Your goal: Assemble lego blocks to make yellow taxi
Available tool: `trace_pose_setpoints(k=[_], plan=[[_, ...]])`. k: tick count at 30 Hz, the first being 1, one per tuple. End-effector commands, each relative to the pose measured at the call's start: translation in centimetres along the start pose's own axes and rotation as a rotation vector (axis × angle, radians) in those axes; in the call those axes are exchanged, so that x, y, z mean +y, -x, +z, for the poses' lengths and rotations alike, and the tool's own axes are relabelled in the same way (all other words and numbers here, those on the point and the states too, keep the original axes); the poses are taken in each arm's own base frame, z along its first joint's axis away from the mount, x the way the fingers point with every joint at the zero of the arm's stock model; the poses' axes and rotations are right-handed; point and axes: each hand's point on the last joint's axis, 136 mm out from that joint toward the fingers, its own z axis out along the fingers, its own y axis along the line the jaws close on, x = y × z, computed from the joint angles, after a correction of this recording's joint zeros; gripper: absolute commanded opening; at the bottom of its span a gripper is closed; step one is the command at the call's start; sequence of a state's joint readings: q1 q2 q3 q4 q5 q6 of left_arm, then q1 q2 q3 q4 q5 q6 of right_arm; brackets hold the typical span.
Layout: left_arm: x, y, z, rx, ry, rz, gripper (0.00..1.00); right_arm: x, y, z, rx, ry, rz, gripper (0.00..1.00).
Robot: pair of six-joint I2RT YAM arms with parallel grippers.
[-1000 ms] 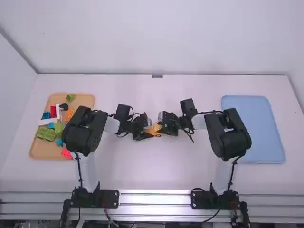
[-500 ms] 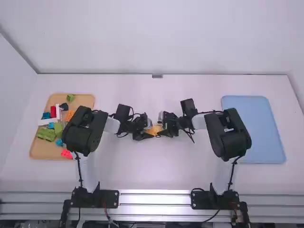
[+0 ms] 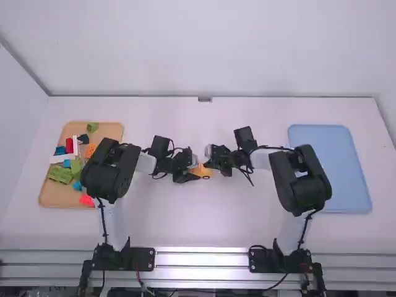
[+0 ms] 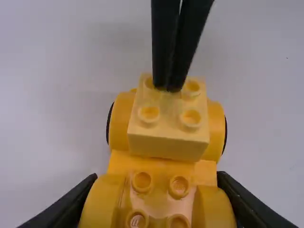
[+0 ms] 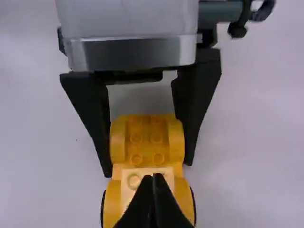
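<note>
1. Far left, high view: tan tray (image 3: 62,197) with loose blocks (image 3: 60,174), mostly green, red, white, blue and orange. Stock for later steps, presumably.
2. Left gripper (image 5: 147,167): clamped on the yellow car base (image 4: 118,164), one finger to each side. Position matches both earlier high-view frames; it serves as the fixture.
3. Car base: mid-table, between the two grippers. Pale yellow block (image 4: 168,145) sits on its end away from the left gripper, four studs up. Looks seated; full engagement not confirmed.
4. Right gripper (image 4: 167,88): fingertips together, nothing between them, at the block's top by the far studs. Contact cannot be told for certain.
5. Change: right arm's elbow has shifted slightly outward over the last half second, and more yellow shows between the grippers than at first. Judgement: block released, closed tips now used to press it home; next, check fit, then fetch another part.
6. Far right: blue tray (image 3: 331,167).
</note>
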State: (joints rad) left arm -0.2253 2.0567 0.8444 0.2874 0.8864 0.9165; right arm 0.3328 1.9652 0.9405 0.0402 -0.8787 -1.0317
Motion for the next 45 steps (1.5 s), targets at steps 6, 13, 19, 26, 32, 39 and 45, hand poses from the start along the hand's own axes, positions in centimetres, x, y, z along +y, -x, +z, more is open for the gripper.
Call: trace_pose_setpoints(k=[6, 13, 19, 26, 32, 39, 45], plan=[[-2.5, -4.9, 0.7, 0.149, -0.02, -0.134, 0.24, 0.1, -1.7, 0.7, 0.132, -0.038, 0.081, 0.0], [-2.5, -4.9, 0.8, 0.148, -0.019, -0.133, 0.22, 1.1, -3.4, 0.2, 0.205, -0.02, 0.146, 0.0], [-2.5, -4.9, 0.8, 0.149, -0.019, -0.133, 0.22, 1.8, -4.9, 0.6, 0.24, 0.006, 0.172, 0.0], [-2.5, -4.9, 0.8, 0.149, -0.019, -0.133, 0.22, 2.0, -5.6, 1.1, 0.249, 0.016, 0.198, 0.0], [-2.5, -4.9, 0.8, 0.148, -0.017, -0.131, 0.22, 1.9, -6.6, 1.3, 0.337, -0.022, 0.208, 0.0], [-2.4, -4.8, 0.8, 0.146, -0.016, -0.129, 0.25, -0.7, -1.1, 0.7, 0.171, -0.023, 0.118, 0.03], [-2.4, -4.8, 0.8, 0.146, -0.016, -0.129, 0.29, -4.0, 3.6, -3.3, 0.088, -0.138, 0.098, 0.81]])
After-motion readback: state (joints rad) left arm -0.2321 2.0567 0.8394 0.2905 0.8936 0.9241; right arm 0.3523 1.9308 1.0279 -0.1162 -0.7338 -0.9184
